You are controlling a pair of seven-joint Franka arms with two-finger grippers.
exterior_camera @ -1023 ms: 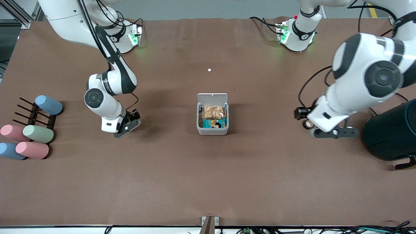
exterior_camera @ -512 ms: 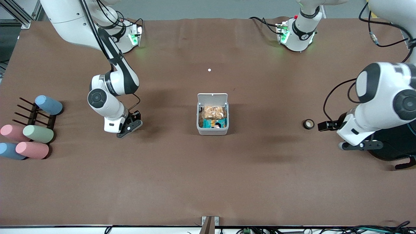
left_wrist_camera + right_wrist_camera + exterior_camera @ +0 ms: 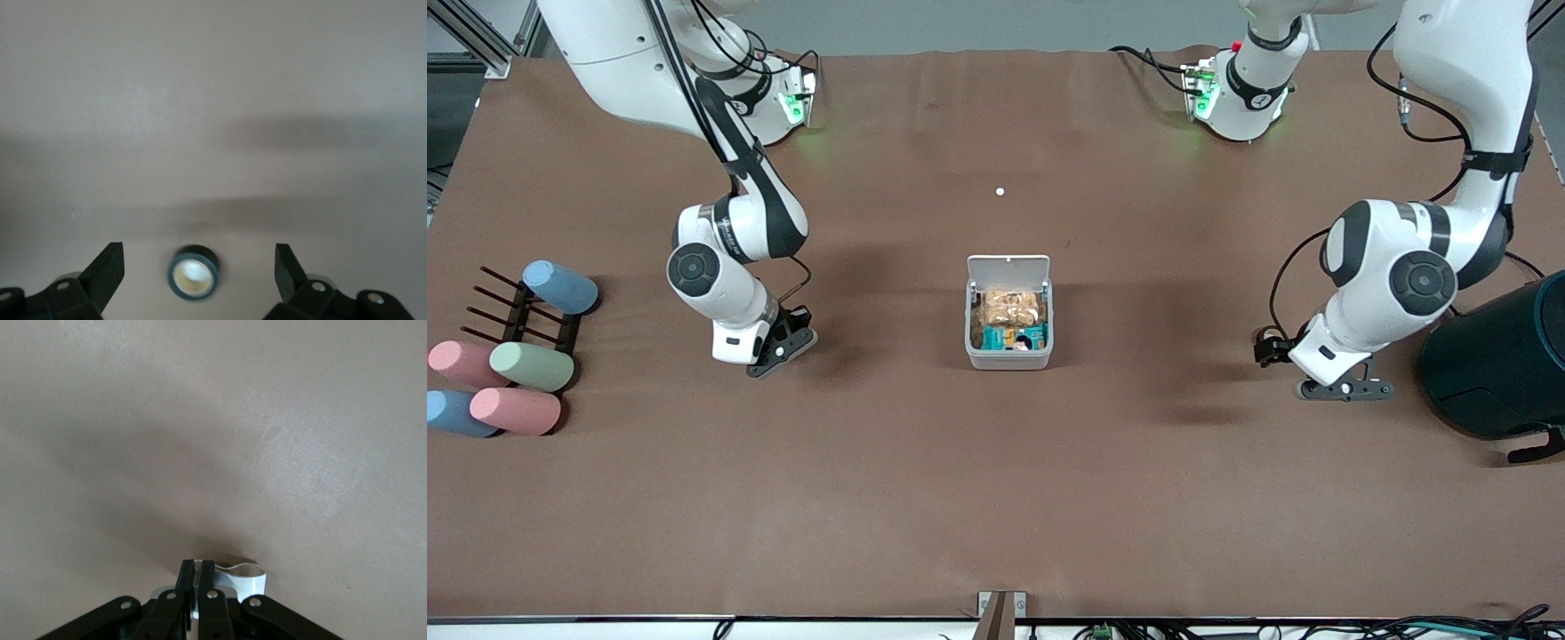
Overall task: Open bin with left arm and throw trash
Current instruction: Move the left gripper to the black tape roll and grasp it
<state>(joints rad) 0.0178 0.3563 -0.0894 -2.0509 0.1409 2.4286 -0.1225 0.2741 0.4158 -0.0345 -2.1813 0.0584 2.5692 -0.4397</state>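
In the front view the left claw (image 3: 1343, 389) covers the little black ring (image 3: 193, 272), which only the left wrist view shows. The dark teal drum (image 3: 1503, 369) runs off the edge. The right claw (image 3: 198, 577) pinches a white scrap (image 3: 245, 577), mostly hidden. Prints on packets in the bin (image 3: 1008, 357) are too small to read.
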